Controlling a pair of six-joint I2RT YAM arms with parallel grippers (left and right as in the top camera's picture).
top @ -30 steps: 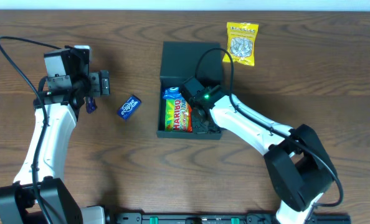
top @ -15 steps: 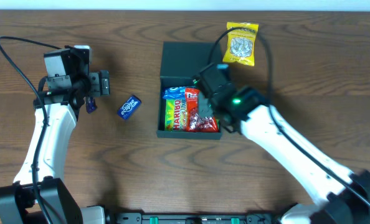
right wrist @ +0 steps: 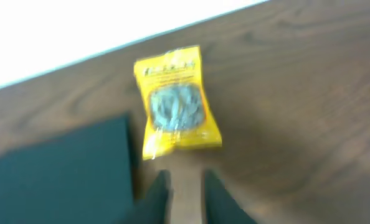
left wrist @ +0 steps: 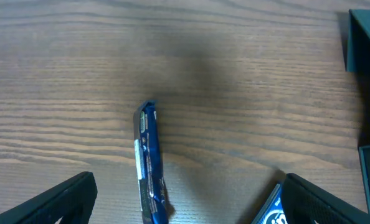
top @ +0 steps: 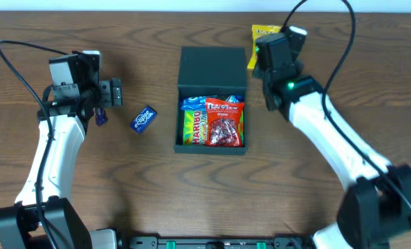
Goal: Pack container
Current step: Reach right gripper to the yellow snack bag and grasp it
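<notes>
The dark teal container (top: pixel 181 142) stands open mid-table, its lid (top: pixel 212 66) laid flat behind it. Inside lie a Haribo packet (top: pixel 197 129), a blue packet (top: pixel 192 104) and a red packet (top: pixel 225 124). My right gripper (top: pixel 269 55) hovers to the right of the lid, over a yellow packet (top: pixel 259 32). In the right wrist view the gripper (right wrist: pixel 186 198) is slightly open with bare table in the gap, and the yellow packet (right wrist: pixel 175 102) lies just ahead. My left gripper (top: pixel 115 93) is wide open at far left, over a thin blue packet (left wrist: pixel 149 162) standing on edge.
A second blue packet (top: pixel 144 118) lies between my left gripper and the container; its corner shows beside the right finger (left wrist: pixel 269 208). The table's far edge meets a white wall just behind the yellow packet. Black cables arc above both arms.
My right gripper left the red packet in the container, rose and swung to the back right over the yellow packet, its jaws parting a little. The left arm has not moved.
</notes>
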